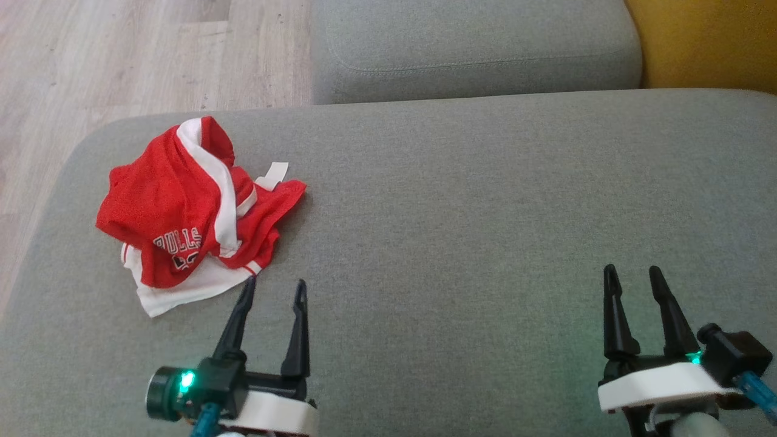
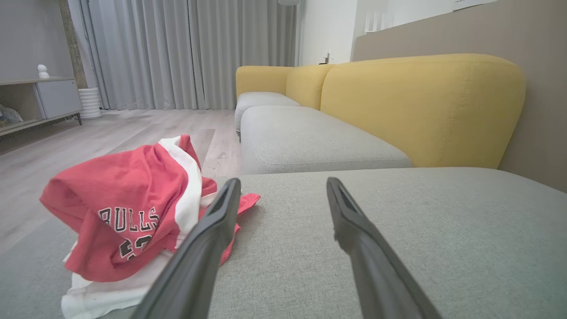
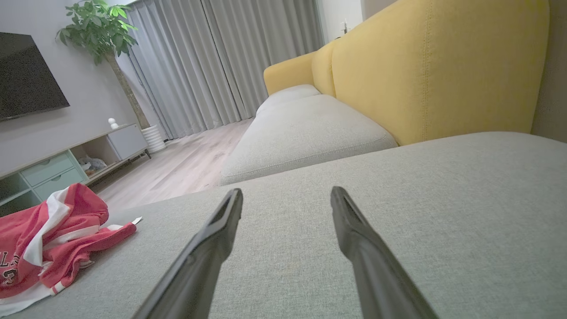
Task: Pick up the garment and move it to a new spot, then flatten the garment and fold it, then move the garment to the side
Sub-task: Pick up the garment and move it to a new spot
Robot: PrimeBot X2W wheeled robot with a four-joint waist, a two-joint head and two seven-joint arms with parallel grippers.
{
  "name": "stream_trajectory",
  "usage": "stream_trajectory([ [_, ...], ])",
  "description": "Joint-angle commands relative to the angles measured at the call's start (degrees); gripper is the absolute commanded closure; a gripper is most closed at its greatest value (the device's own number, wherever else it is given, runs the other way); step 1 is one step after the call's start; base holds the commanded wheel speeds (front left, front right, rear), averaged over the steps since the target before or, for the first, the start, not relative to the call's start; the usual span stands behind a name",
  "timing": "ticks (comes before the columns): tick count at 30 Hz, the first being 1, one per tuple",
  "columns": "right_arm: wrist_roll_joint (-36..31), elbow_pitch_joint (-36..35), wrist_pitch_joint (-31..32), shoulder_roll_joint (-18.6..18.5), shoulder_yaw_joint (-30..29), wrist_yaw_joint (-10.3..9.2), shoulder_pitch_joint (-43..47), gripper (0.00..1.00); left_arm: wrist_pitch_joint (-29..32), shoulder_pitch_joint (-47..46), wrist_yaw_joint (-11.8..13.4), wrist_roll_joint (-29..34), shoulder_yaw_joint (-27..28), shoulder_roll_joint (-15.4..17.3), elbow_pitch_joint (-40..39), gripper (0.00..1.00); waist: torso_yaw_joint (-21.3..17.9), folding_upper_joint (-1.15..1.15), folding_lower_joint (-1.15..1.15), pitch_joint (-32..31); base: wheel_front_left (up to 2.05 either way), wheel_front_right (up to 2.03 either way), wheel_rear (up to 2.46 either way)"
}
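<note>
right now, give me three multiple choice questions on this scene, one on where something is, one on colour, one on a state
1. Where on the grey cushion does the garment lie?
A. at its middle
B. toward the robot's left
C. toward the robot's right

2. What colours is the garment?
A. red and white
B. blue and white
C. all black

3. How are the left gripper and the right gripper?
A. both shut on the garment
B. left shut on the garment, right open
C. both open, holding nothing

Answers:
1 B, it lies just ahead of the left gripper in the head view.
2 A, it is red cloth with white trim.
3 C, each pair of fingers stands apart with grey cushion showing between.
</note>
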Motion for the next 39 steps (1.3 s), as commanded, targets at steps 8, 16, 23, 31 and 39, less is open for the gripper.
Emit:
stream_trajectory([
  [8,-7.0,-2.9,-2.2,-0.5,2.3,0.45,-1.6,0.00,-2.2,-1.7,-2.1,7.6,3.2,-1.8,-0.4,0.00,0.5,0.00,0.00,-0.1,0.00,0.00,0.00],
  [16,-7.1,-3.8,-2.2,-0.5,4.8,0.45,-0.8,0.00,-2.2,-1.4,-3.5,8.6,6.6,-2.6,0.2,0.00,5.5,0.00,0.00,-0.5,0.00,0.00,0.00],
  [23,-7.7,-4.7,-2.2,-0.5,7.9,0.45,-0.6,0.00,-2.2,-0.8,-3.8,9.3,9.4,-2.7,0.3,0.00,11.3,0.00,0.00,-0.8,0.00,0.00,0.00],
  [31,-7.9,-6.3,-2.2,-0.5,12.4,0.45,-0.5,0.00,-2.2,0.0,-4.4,10.2,11.5,-2.9,0.4,0.00,19.7,0.00,0.00,-0.9,0.00,0.00,0.00],
  [39,-7.9,-6.5,-2.2,-0.5,14.3,0.45,-0.4,0.00,-2.2,0.5,-5.3,11.0,12.2,-3.3,0.0,0.00,26.4,0.00,0.00,-0.8,0.00,0.00,0.00],
])
